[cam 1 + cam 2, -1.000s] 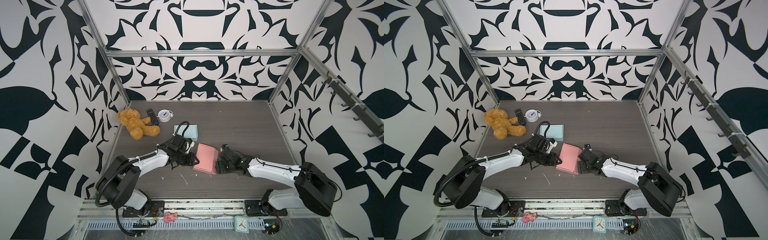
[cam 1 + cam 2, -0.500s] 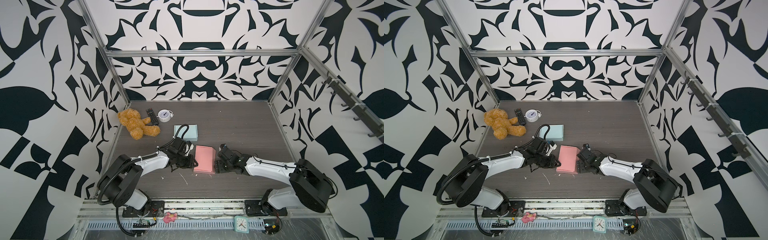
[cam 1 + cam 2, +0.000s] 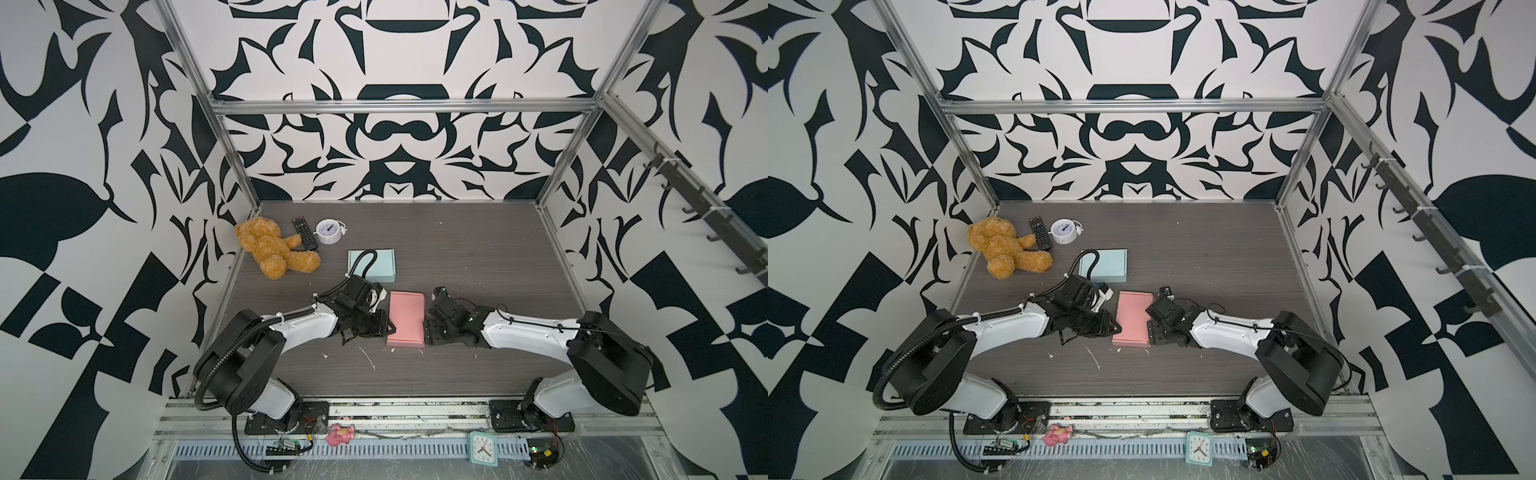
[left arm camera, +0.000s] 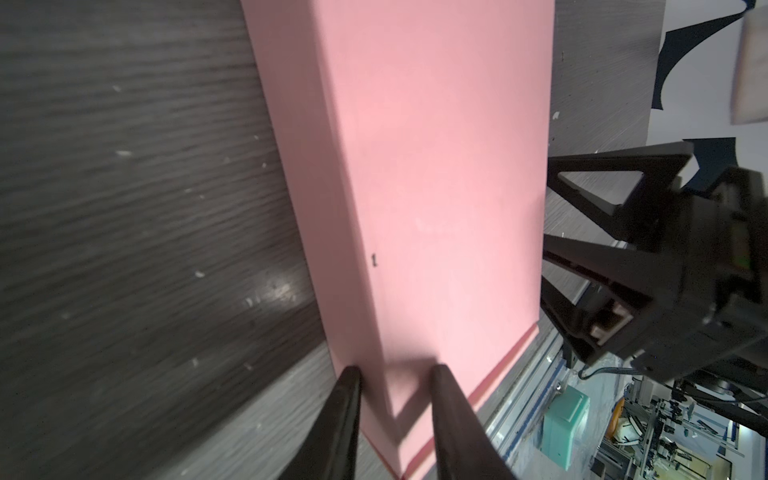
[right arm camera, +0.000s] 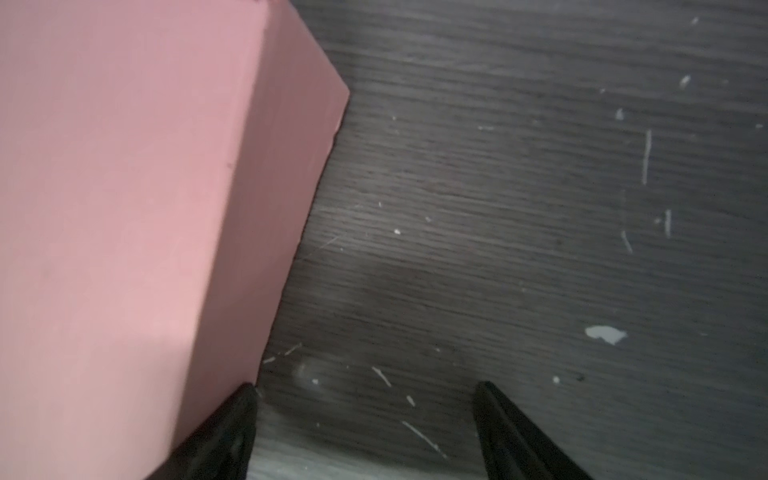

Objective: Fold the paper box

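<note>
The pink paper box (image 3: 406, 318) (image 3: 1133, 318) lies closed and flat in the middle of the table. My left gripper (image 3: 390, 327) (image 3: 1115, 328) is at the box's near left corner. In the left wrist view it (image 4: 395, 372) is shut on that corner of the box (image 4: 436, 166), one finger low on the side wall and one on the top face. My right gripper (image 3: 428, 328) (image 3: 1152, 328) stands open at the box's right side. In the right wrist view (image 5: 365, 390) one finger touches the side wall of the box (image 5: 104, 208) and the other is over bare table.
A light blue box (image 3: 372, 264) lies just behind the left arm. A teddy bear (image 3: 270, 249), a remote (image 3: 304, 232) and a white alarm clock (image 3: 328, 230) sit at the back left. White scraps (image 3: 368, 357) dot the dark table. A turquoise clock (image 3: 482, 448) rests on the front rail.
The pink box has turned from a slant to square with the table. Both grippers have shifted with it, and the left jaws have narrowed onto the corner.
</note>
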Robot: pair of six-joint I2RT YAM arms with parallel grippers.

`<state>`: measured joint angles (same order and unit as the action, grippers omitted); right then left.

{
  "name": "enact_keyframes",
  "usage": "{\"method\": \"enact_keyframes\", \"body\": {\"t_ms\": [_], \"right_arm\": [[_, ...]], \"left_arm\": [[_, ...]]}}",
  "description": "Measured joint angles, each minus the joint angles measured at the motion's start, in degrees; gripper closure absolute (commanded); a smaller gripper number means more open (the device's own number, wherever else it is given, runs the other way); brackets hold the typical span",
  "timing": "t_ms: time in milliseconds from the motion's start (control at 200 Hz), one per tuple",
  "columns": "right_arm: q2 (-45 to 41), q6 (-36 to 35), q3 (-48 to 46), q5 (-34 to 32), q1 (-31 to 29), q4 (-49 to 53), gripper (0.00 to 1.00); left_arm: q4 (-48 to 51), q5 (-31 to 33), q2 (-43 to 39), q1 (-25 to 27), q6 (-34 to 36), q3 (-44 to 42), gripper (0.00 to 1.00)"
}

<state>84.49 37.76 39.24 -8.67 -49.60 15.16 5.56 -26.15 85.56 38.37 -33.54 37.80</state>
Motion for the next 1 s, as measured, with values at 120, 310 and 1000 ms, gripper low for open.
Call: {"method": "enact_keyframes", "body": {"t_ms": [120, 310, 1000], "right_arm": [[0.00, 0.94, 0.00, -0.17, -0.37, -0.09, 0.16], [-0.33, 1.51, -0.55, -0.33, -0.66, -1.01, 0.16], [-8.04, 0.96, -5.77, 3.48, 3.74, -2.95, 0.17]], "left_arm": [[-0.20, 0.04, -0.42, 0.00, -0.22, -0.50, 0.68], [-0.57, 0.13, -1.25, 0.04, -0.68, -1.46, 0.68], [0.09, -0.57, -5.44, -0.11, -0.48, -2.58, 0.59]]}}
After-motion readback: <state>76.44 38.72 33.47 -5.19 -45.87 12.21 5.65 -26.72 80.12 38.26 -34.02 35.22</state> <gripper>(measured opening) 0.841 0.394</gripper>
